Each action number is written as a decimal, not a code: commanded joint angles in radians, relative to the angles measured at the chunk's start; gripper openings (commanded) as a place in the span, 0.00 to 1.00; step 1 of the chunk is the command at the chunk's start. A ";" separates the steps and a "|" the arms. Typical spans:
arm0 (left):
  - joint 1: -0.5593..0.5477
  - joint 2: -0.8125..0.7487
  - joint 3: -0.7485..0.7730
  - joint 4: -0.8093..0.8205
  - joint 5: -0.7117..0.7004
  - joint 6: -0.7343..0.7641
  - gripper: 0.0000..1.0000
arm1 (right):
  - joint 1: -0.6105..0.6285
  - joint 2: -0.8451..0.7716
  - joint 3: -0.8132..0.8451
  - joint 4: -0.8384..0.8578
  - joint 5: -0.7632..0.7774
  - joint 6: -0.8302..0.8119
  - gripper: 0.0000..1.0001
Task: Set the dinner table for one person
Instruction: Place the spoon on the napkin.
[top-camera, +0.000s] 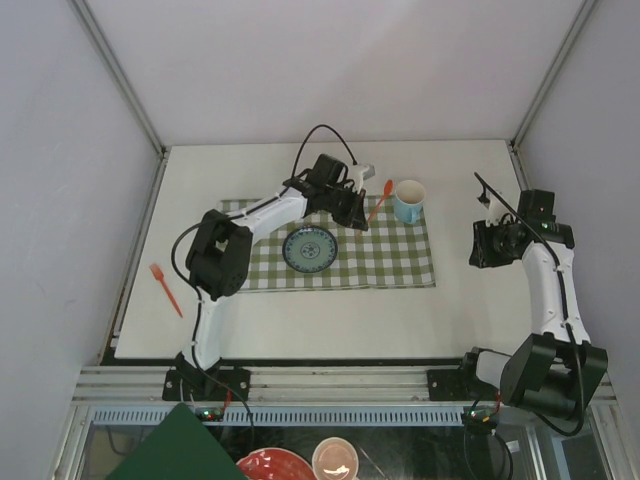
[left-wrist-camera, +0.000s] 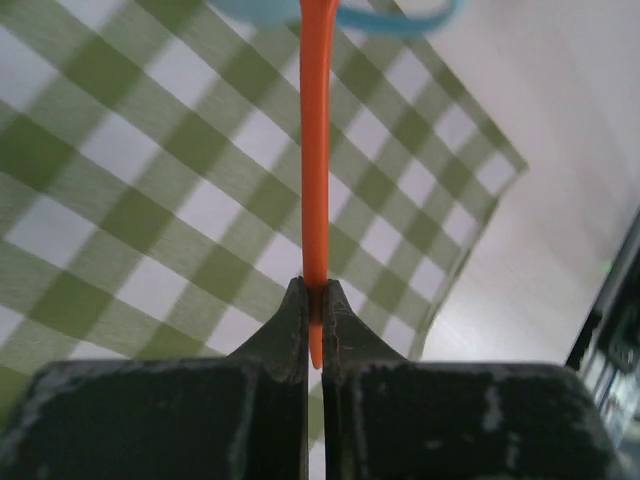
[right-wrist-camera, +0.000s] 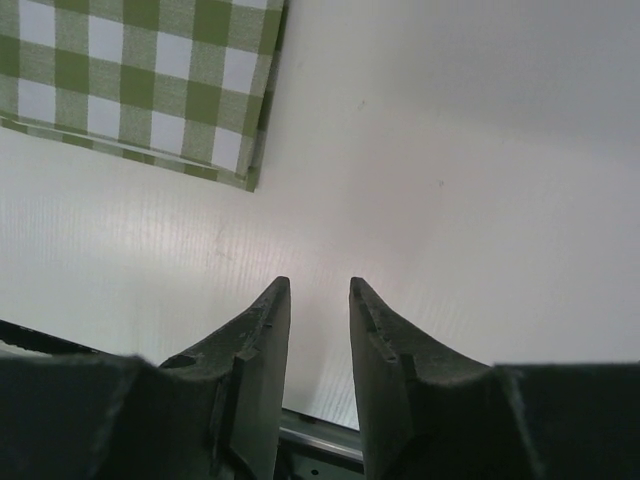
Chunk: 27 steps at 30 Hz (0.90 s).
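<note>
Pinching an orange spoon over the checked cloth is my left pincer; my right pincer hangs slightly parted and empty above the tabletop.

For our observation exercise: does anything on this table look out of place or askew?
Yes. The orange fork lies slanted on the bare dinner table, left of the checked cloth, apart from the plate. The left gripper grips an orange utensil over the cloth.

Pale grey walls, metal uprights
</note>
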 joint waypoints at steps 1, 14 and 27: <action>-0.010 0.013 0.059 0.196 -0.199 -0.265 0.00 | 0.009 -0.045 -0.024 0.041 0.014 0.009 0.30; -0.016 -0.128 -0.114 0.275 -0.357 -0.548 0.00 | 0.007 -0.070 -0.071 0.058 0.019 0.008 0.24; -0.217 -0.227 -0.345 0.347 -0.447 -0.797 0.00 | -0.017 -0.172 -0.108 0.069 -0.006 0.009 0.21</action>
